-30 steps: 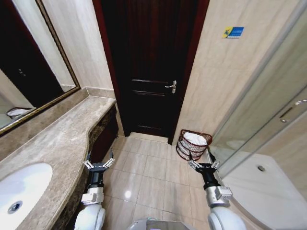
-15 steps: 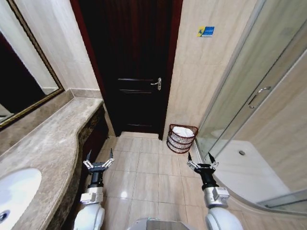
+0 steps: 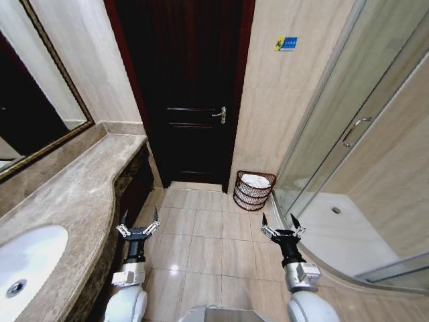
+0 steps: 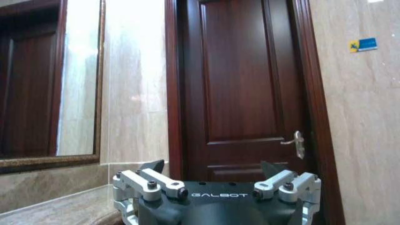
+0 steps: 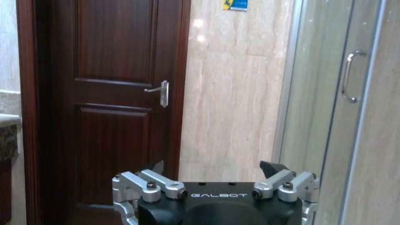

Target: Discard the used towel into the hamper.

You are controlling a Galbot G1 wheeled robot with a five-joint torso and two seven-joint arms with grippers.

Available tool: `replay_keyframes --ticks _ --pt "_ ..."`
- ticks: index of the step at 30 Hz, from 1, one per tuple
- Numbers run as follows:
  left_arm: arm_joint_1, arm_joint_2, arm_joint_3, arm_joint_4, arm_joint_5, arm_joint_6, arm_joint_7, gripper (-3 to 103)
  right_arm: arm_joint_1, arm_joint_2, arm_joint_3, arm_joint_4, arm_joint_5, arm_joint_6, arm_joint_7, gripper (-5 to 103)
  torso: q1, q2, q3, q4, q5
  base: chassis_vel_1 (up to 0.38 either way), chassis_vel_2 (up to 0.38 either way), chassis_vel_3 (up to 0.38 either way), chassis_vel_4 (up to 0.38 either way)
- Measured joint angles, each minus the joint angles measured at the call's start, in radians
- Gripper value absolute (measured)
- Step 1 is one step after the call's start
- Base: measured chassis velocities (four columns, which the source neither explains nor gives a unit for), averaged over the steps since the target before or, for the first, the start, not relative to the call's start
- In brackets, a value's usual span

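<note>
View shifted slightly; both hands (image 3: 138, 223) (image 3: 276, 225) spread wide, empty.

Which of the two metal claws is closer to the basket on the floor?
The right gripper. It hangs open on the same side as the hamper, while the left gripper, also open, sits beside the counter.

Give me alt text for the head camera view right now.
Both grippers, left and right, hang open and empty over the tiled floor. Ahead, the hamper with white cloth inside stands between a dark door and a glass shower.

Bright, even light — floor-tile (image 3: 201, 255) glare
</note>
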Motion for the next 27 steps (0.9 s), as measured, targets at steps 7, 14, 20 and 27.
replay_keyframes --ticks 7,14,20,27 --pt "0.015 0.001 0.016 -0.044 0.014 0.062 0.015 100 -0.033 0.013 0.000 0.020 0.005 0.026 0.010 100 0.000 0.000 0.000 0.0000 0.0000 0.084 -0.076 -0.070 0.078" --pt "0.017 -0.002 0.016 -0.058 0.019 0.078 0.013 100 -0.062 0.001 0.008 0.010 0.006 0.070 0.017 100 0.000 0.000 0.000 0.0000 0.0000 0.076 -0.067 -0.075 0.068" --pt "0.020 0.010 0.019 -0.075 -0.004 0.111 0.029 100 -0.069 -0.002 0.018 0.008 0.005 0.089 0.018 100 0.000 0.000 0.000 0.0000 0.0000 0.054 -0.052 -0.057 0.069" --pt "0.026 0.042 0.018 -0.143 -0.044 0.257 0.063 100 -0.053 -0.003 0.084 0.008 0.029 0.097 0.003 100 0.000 0.000 0.000 0.0001 0.0001 0.000 0.000 0.000 0.000"
